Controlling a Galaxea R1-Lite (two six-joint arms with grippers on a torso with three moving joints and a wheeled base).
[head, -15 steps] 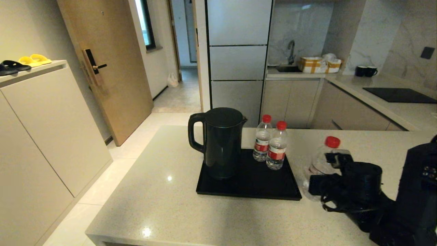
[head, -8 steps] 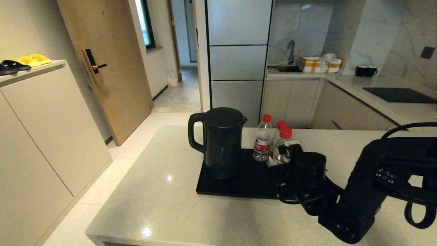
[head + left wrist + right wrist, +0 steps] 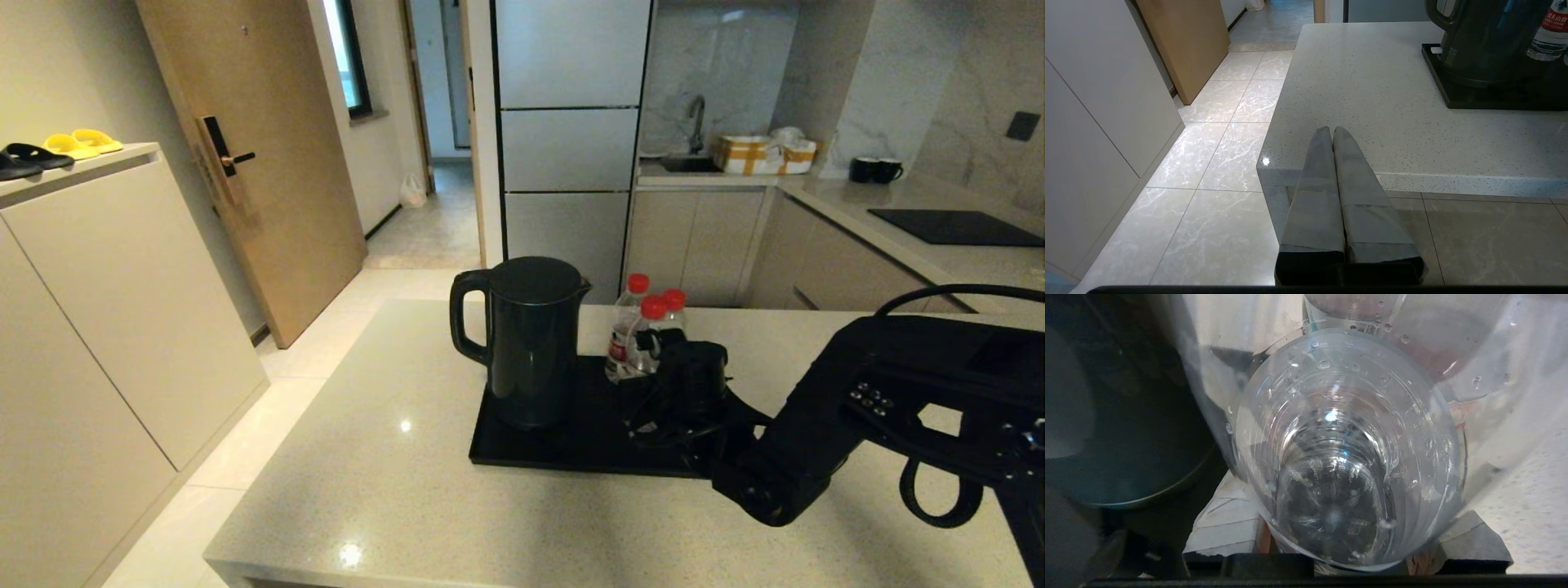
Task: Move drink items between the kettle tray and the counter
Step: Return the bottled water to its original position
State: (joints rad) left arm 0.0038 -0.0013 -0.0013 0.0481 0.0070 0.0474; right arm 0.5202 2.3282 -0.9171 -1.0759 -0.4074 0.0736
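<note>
The held water bottle (image 3: 649,327), red-capped and clear, is clamped in the right gripper (image 3: 653,384) above the kettle tray (image 3: 571,445), toward its right half, just in front of two other bottles (image 3: 627,327) standing at the tray's far right corner. The kettle (image 3: 526,339) stands on the tray's left half. The tray lies mid-counter (image 3: 392,457). The left gripper (image 3: 1333,134) hangs off the counter's near edge, fingers pressed together.

The head camera looks down across the counter (image 3: 392,457). Left wrist camera sits low at its edge, sharing the kettle (image 3: 1486,36). Right wrist camera presses against a bottle (image 3: 1339,457).
</note>
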